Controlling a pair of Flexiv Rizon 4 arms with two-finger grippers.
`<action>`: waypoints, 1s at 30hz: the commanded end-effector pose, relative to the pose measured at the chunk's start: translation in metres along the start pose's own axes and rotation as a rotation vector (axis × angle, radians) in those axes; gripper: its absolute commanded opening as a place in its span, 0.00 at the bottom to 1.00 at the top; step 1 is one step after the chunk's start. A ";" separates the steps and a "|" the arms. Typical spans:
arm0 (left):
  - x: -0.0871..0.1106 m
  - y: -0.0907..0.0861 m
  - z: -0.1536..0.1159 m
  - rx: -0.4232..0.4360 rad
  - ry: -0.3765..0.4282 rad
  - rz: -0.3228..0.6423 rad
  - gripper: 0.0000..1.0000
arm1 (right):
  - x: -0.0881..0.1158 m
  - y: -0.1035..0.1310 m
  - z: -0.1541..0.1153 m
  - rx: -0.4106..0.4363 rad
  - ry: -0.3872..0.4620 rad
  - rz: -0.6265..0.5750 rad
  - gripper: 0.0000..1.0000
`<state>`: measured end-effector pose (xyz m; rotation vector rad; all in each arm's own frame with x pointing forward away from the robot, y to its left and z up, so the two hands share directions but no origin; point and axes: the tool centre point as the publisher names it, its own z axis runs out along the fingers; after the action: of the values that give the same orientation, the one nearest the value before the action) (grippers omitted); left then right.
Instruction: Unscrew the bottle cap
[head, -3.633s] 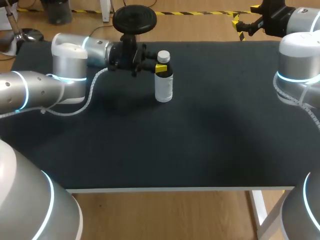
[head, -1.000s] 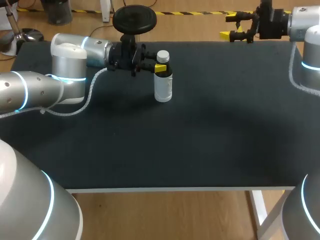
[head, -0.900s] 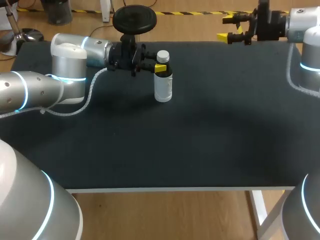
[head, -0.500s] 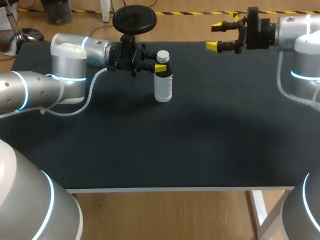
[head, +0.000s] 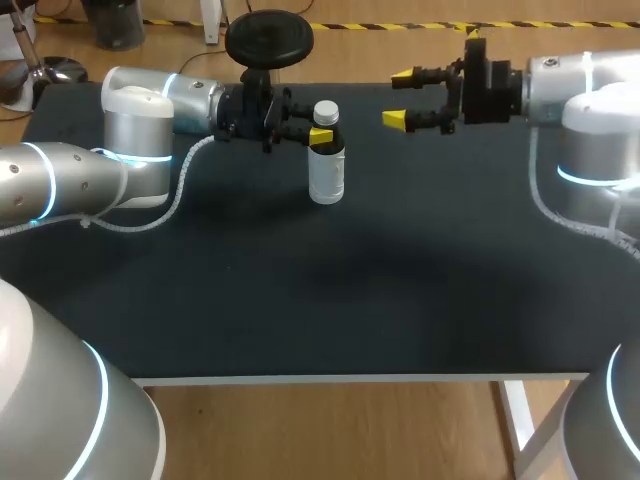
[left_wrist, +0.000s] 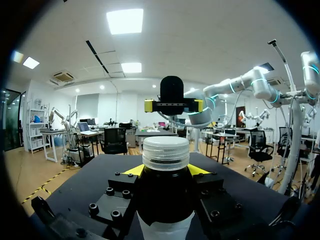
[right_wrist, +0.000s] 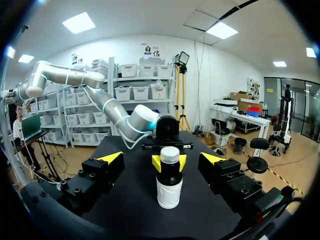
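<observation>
- While the head view is looking down, the bottle (head: 327, 172) is standing upright on the table (head: 300, 290), toward the far edge and a little left of the middle, with its white cap (head: 327, 112) on.
- The left arm (head: 130, 140) is coming in low from the left. The left gripper (head: 322, 138) is clamping the dark neck just under the cap, with one yellow tip showing on the near side.
- The right arm (head: 590, 100) is coming in from the right. The right gripper (head: 399, 97) is hanging over the table well right of the bottle, with its fingers spread wide, nothing between them, and its tips pointing at the bottle.
- Over to the left wrist view: the bottle (left_wrist: 165, 200) is filling the space between the fingers of the left gripper (left_wrist: 165, 172). Both yellow tips are pressing the neck from either side, and the cap (left_wrist: 165, 152) is sticking up above them.
- Beyond the cap, the right gripper (left_wrist: 173, 106) is facing this way, wide open.
- Now the right wrist view: the right gripper (right_wrist: 161, 158) is gaping, both fingers far apart and empty.
- Ahead of it, apart from both tips, the bottle (right_wrist: 169, 190) is standing on the table (right_wrist: 135, 200) with its cap (right_wrist: 170, 154) on top.
- The left gripper (right_wrist: 169, 164) is pinching the neck from behind, a yellow tip showing on each side.
</observation>
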<state>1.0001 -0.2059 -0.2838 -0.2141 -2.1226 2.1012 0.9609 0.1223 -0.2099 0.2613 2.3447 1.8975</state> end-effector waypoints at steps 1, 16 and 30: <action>-0.001 0.000 0.000 0.001 0.004 0.000 0.00 | 0.002 -0.003 0.004 0.041 -0.017 0.010 1.00; -0.001 0.000 0.000 0.001 0.004 0.000 0.00 | 0.002 -0.003 0.004 0.041 -0.017 0.010 1.00; -0.001 0.000 0.000 0.001 0.004 0.000 0.00 | 0.009 -0.012 0.029 0.029 0.011 0.006 1.00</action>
<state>1.0001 -0.2059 -0.2838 -0.2141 -2.1226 2.1011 0.9527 0.1382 -0.2200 0.2606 2.3866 1.8717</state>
